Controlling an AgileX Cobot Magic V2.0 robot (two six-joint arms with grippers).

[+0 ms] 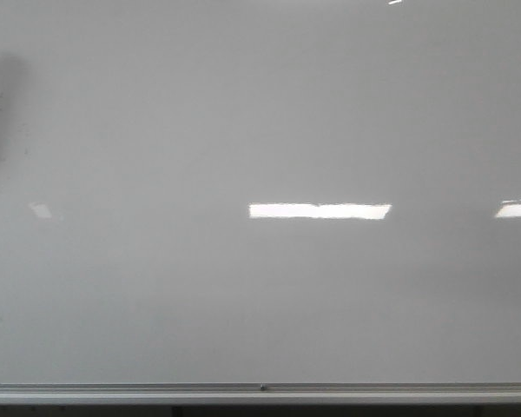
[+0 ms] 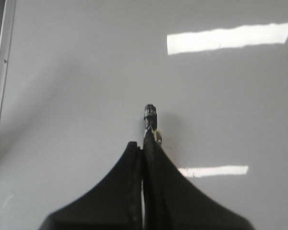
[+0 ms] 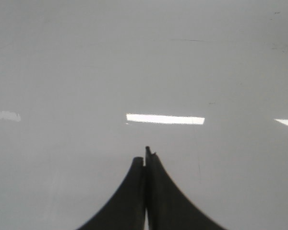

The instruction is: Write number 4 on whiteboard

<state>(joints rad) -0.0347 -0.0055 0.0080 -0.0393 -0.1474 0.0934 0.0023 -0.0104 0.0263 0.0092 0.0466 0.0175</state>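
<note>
From my seat, the left gripper (image 2: 145, 143) is clamped on a black marker (image 2: 150, 117), whose tip pokes out past the fingertips and sits right up against the whiteboard (image 2: 77, 86); can't tell if it actually touches. The right gripper (image 3: 145, 158) has its jaws pressed together, with only a tiny dark nub showing between them, facing the same board. Further out in the front view, the board's silver rail (image 1: 260, 391) runs along the bottom edge. I can't make out the number 4 anywhere on it.
</note>
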